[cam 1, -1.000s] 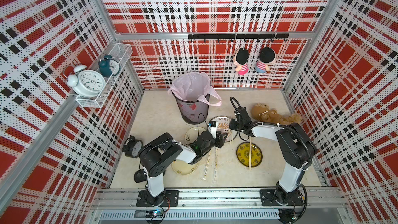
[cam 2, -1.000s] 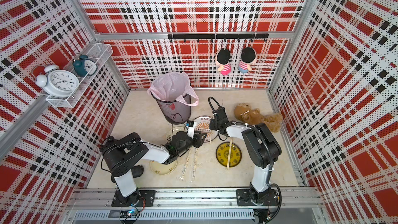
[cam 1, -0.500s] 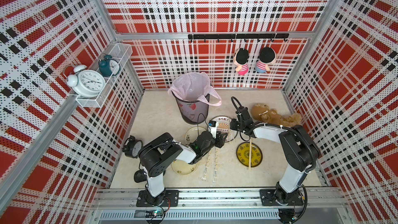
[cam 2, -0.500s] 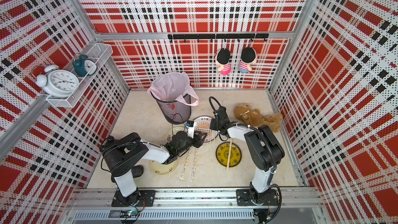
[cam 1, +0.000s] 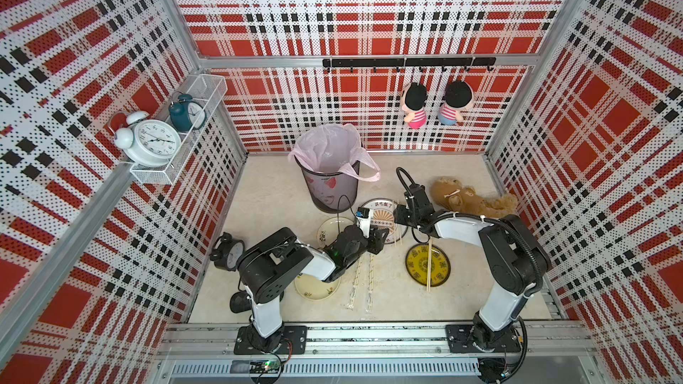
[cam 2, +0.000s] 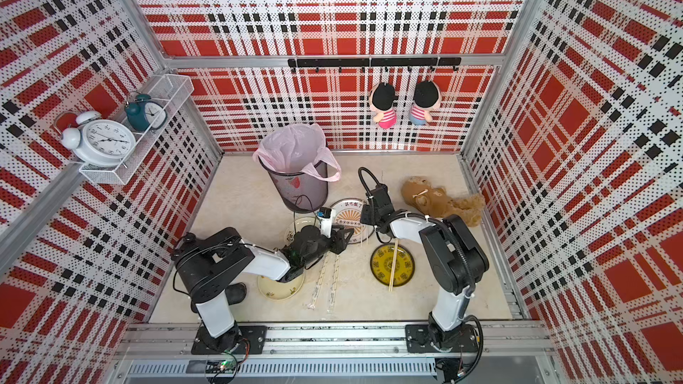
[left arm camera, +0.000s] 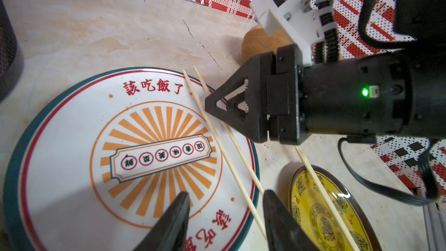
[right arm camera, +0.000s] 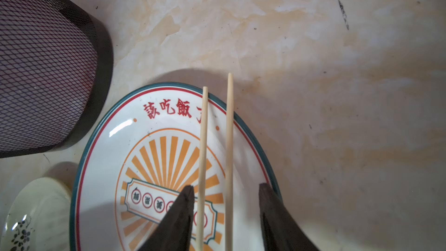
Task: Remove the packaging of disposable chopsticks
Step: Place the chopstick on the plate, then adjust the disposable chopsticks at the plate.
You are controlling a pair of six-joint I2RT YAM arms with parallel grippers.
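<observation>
On the tabletop (cam 1: 406,301), a black mesh bin (cam 1: 332,190) stands just beside a sunburst plate (right arm camera: 154,126), with a yellow plate (cam 1: 441,265) nearer the front. The right hand (right arm camera: 226,187), jaws apart, straddles a bare chopstick pair (right arm camera: 228,141) lying across the sunburst plate's rim. The left hand (left arm camera: 225,191) hovers over the same plate, jaws also apart, gripping nothing. Two packaging sleeves (cam 1: 354,282) lie side by side near the yellow plate, which carries other chopsticks (cam 1: 429,264).
</observation>
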